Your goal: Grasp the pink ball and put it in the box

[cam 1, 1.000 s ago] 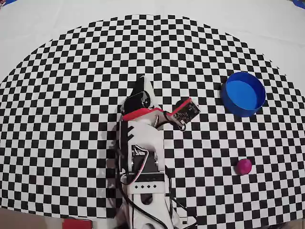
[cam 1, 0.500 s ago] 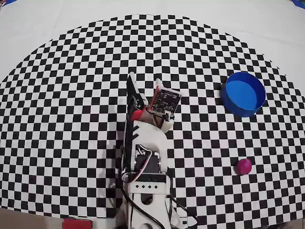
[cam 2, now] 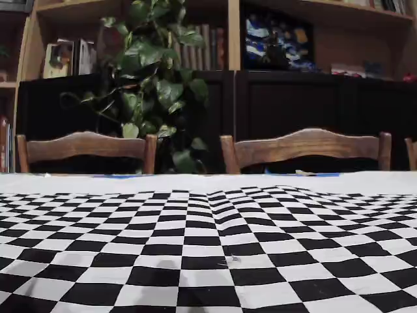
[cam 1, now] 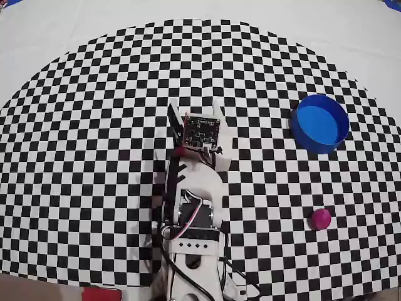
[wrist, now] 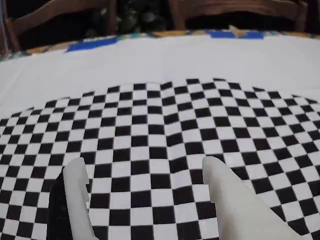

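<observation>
Where the overhead view looks straight down on the checkered cloth (cam 1: 94, 144), the arm (cam 1: 191, 207) rises from the cloth's near edge at the bottom middle, its gripper (cam 1: 195, 108) reaching up toward the cloth's centre with nothing under it. The box (cam 1: 320, 123) stands near the cloth's right edge, and the pink ball (cam 1: 321, 218) lies on the cloth toward the lower right corner, well apart from both the box and the arm. In the wrist view the gripper (wrist: 142, 167) shows two pale fingers (wrist: 77, 195) spread apart, with bare squares between them and nothing held. In the fixed view, low over the cloth (cam 2: 208, 248), two wooden chairs (cam 2: 303, 147) and a leafy plant (cam 2: 156, 85) stand behind the far edge.
</observation>
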